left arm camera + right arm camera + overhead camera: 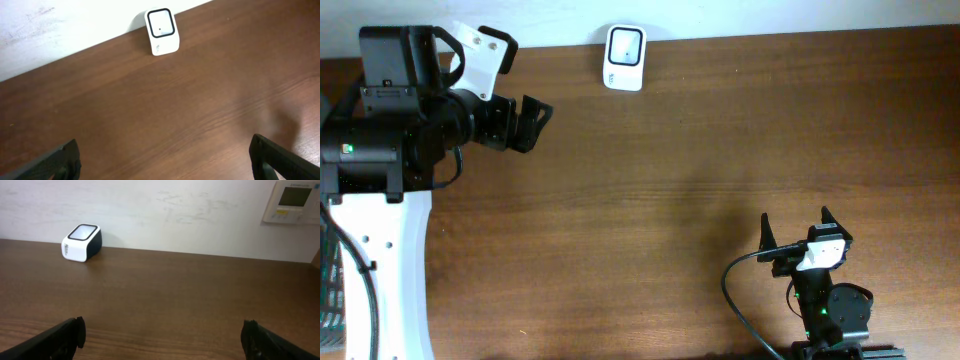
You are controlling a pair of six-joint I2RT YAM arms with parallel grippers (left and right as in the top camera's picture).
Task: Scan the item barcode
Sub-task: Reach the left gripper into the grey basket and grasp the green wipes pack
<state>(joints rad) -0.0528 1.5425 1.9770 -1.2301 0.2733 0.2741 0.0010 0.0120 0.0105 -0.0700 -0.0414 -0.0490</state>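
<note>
At the far edge of the table [650,200], against the pale wall [150,210], sits the barcode scanner [624,57]. It is a small white box with a dark-framed window on top, standing alone about midway along that edge. Some grey print on its side is too small to read.

At the far left, the left gripper [538,124] hangs over the wood with its claw spread wide and holding nothing. It points right, roughly towards the scanner but well apart from it. Its wrist view shows black fingertips [56,161] at the lower corners, with bare wood between them and the scanner far ahead.

At the near right, the right gripper [796,222] also has its claw wide apart and empty. It is aimed at the far side and is well apart from the scanner. A black cable [732,290] loops beside its arm. On the wall to the far right hangs a pale panel [293,201], perhaps a thermostat.
</note>
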